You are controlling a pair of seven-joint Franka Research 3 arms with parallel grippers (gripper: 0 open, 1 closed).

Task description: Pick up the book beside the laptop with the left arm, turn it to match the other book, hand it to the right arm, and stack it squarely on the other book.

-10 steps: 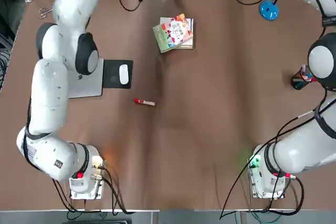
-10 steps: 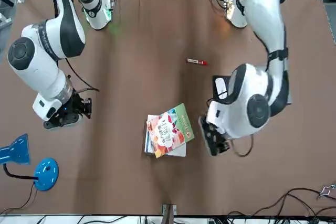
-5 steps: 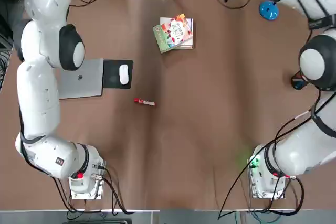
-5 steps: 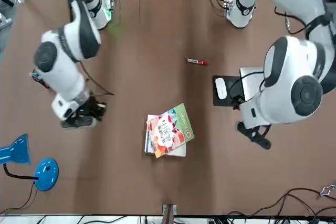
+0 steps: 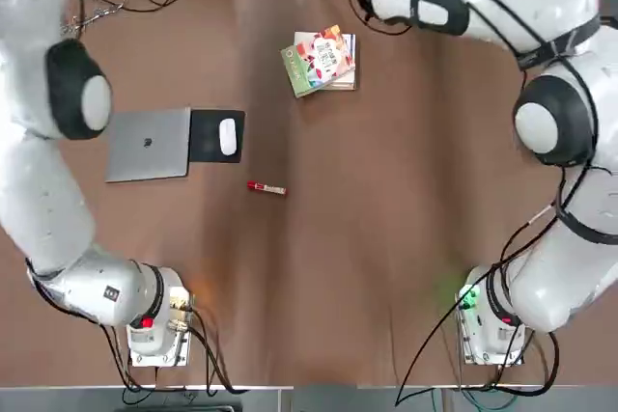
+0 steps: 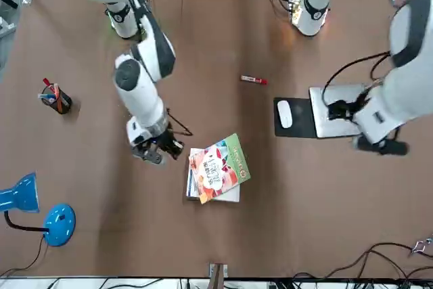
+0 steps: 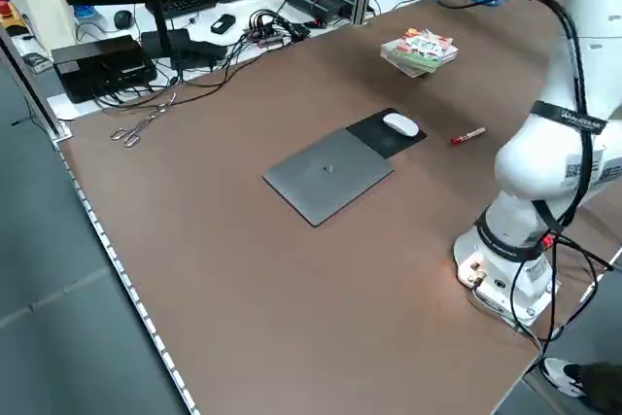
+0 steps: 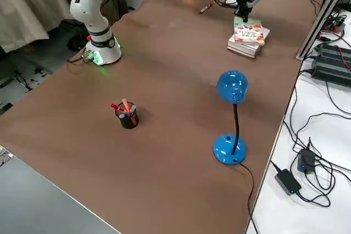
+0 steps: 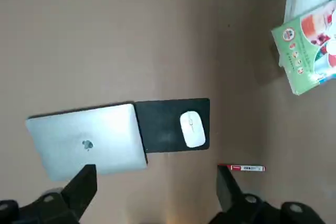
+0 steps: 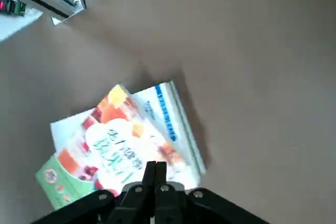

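Your table (image 5: 386, 238) carries the laptop (image 5: 148, 145) near its left edge, lid closed. The other book (image 5: 340, 72) lies at the far middle, and the book (image 5: 319, 62) rests on it, skewed, a green corner overhanging. Your right gripper (image 10: 156, 174), fingers pressed together, hovers above the stack; your left gripper (image 9: 152, 195), fingers spread wide, hangs high over the laptop.
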